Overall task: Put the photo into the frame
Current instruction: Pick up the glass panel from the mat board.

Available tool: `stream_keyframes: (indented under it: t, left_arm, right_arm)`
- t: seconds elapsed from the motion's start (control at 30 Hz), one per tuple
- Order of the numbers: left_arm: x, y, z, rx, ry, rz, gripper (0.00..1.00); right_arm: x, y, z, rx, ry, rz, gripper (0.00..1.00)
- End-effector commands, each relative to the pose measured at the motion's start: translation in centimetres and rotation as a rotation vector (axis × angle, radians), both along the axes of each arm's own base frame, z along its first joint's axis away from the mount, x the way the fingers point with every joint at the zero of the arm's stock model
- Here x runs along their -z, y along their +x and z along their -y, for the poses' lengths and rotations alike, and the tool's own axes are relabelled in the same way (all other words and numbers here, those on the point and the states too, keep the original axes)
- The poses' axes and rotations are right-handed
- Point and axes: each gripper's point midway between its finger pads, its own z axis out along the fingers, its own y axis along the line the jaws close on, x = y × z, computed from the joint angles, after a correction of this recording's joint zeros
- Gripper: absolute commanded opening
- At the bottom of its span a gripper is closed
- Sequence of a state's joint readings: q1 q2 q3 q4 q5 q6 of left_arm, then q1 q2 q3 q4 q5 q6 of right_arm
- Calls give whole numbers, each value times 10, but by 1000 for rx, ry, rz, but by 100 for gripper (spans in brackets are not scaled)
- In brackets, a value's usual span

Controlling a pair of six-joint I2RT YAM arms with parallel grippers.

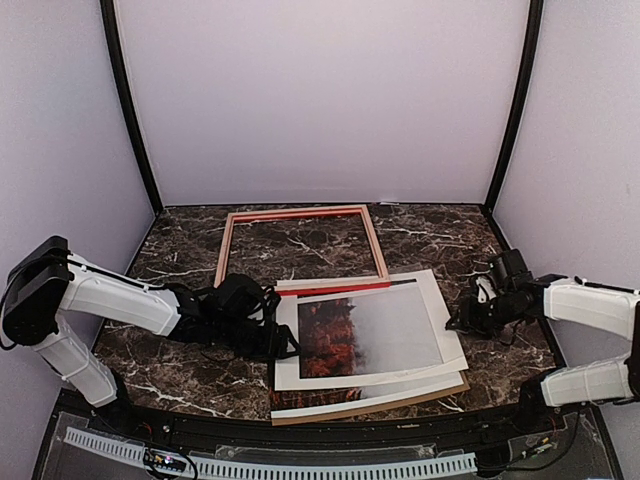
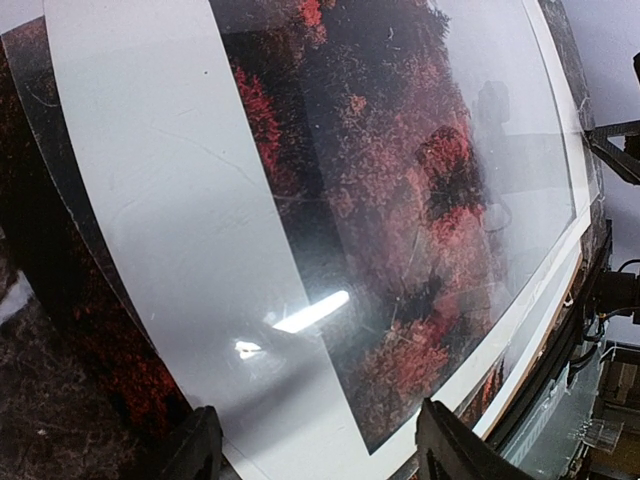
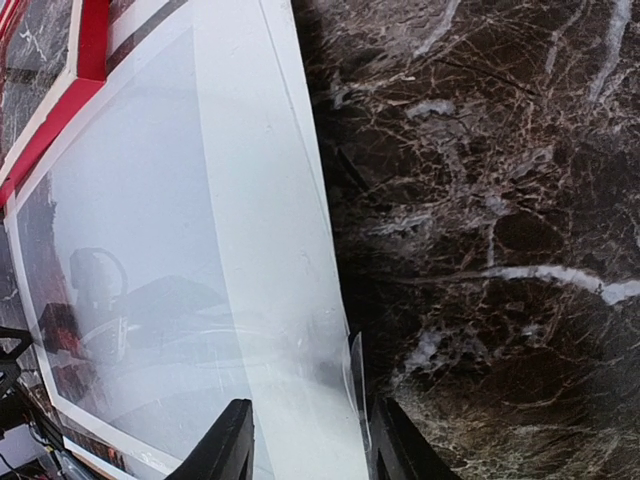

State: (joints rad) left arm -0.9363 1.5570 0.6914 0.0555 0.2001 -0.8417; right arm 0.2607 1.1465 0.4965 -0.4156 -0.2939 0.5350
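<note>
The photo (image 1: 352, 335) lies at the front centre under a white mat (image 1: 432, 292), red trees left, grey fog right. It also shows in the left wrist view (image 2: 400, 200) and the right wrist view (image 3: 120, 230). The frame (image 1: 300, 213) lies flat behind the stack, and its red near rail (image 3: 90, 40) overlaps the mat. My left gripper (image 1: 282, 340) is open, with its fingers over the mat's left border (image 2: 170, 220). My right gripper (image 1: 462, 320) is open and astride the mat's right border (image 3: 265, 200). Neither holds anything.
A clear glossy sheet seems to lie on the mat; its raised edge (image 3: 353, 375) shows by my right fingers. A brown backing board (image 1: 400, 403) pokes out under the stack near the table's front edge. Dark marble table (image 1: 180, 375) shows on both sides.
</note>
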Motion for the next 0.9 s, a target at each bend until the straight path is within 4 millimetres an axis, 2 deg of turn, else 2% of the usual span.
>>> stream_keyframes:
  t: [0.0, 0.23, 0.57, 0.87]
  left_arm:
    - [29, -16, -16, 10, 94, -62, 69]
    - [32, -17, -19, 3, 99, -66, 68]
    - [33, -17, -20, 2, 102, -65, 68]
    - [33, -18, -20, 4, 103, -65, 67]
  right_arm:
    - [-23, 5, -17, -49, 82, 41, 40]
    - [-32, 5, -15, -49, 72, 56, 40]
    - [-34, 5, -17, -66, 68, 51, 42]
    - [-36, 4, -22, -95, 56, 48, 54]
